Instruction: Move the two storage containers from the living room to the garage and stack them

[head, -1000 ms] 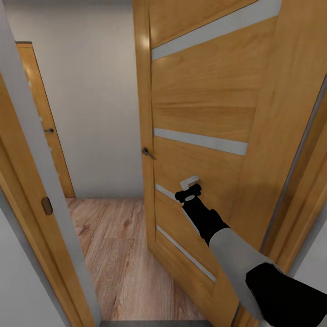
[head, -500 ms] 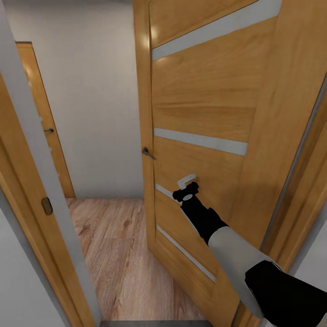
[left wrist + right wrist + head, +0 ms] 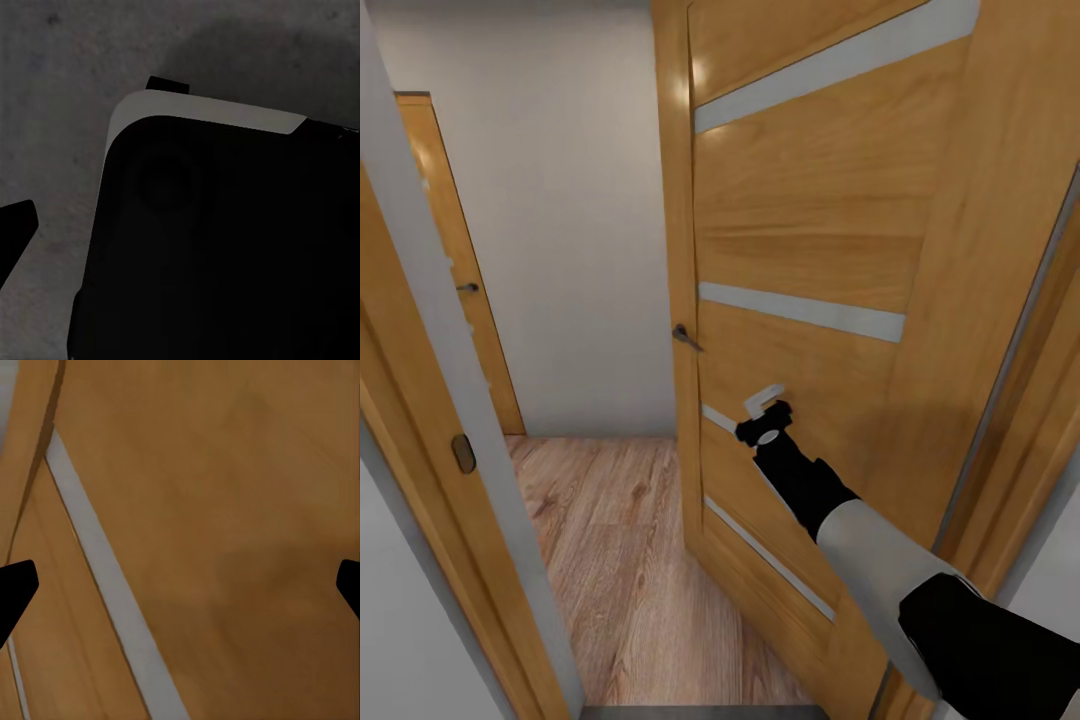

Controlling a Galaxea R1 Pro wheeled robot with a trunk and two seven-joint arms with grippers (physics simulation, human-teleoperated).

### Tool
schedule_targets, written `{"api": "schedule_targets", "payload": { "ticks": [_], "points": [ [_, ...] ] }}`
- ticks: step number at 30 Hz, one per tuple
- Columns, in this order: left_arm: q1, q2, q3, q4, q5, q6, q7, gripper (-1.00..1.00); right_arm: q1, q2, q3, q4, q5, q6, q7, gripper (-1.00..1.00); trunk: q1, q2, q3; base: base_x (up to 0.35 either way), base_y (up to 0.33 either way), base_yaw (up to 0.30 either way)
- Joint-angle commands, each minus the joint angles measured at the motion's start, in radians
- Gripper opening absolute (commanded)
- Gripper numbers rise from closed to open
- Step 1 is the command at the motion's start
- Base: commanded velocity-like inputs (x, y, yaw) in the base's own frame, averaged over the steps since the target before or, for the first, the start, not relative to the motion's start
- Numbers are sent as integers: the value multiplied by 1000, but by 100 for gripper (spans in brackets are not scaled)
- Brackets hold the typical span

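Right gripper (image 3: 764,404): fingers spread wide, close to the wooden door (image 3: 810,230), holding nothing.
Left gripper: state cannot be told.
Floor (image 3: 620,560): light wood planks.

Light wood plank floor (image 3: 615,560) beyond the doorway (grey concrete (image 3: 67,90) underfoot).

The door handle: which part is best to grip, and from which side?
Probably grip the dark lever near its free tip, coming from the door's open edge, on the hallway side. It points sideways away from that edge, thin and a little drooped. The right gripper is open against the door face, below the lever.
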State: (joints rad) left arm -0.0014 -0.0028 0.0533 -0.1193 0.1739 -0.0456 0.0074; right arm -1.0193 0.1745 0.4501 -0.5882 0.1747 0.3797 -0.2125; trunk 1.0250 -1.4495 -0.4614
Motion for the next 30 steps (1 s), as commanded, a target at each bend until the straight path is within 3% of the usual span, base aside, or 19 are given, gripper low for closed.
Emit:
{"api": "schedule_targets", "payload": {
  "ticks": [1, 9, 13, 14, 30],
  "points": [
    [0, 0, 5, 0, 2, -2, 0, 100, -1, 0, 6, -1, 8, 8, -3, 100, 0, -1, -1, 0, 0, 0],
    [0, 0, 5, 0, 2, -2, 0, 100, -1, 0, 16, -1, 5, 9, -2, 100, 0, -1, -1, 0, 0, 0],
    [0, 0, 5, 0, 3, -2, 0, 100, -1, 0, 16, -1, -36, 11, -3, 100, 0, -1, -1, 0, 0, 0],
    [0, 0, 5, 0, 3, -2, 0, 100, -1, 0, 16, -1, -65, 8, -9, 100, 0, -1, -1, 0, 0, 0],
    [0, 0, 5, 0, 3, -2, 0, 100, -1, 0, 23, -2, -65, -6, -14, 100, 0, -1, -1, 0, 0, 0]
  ]
}}
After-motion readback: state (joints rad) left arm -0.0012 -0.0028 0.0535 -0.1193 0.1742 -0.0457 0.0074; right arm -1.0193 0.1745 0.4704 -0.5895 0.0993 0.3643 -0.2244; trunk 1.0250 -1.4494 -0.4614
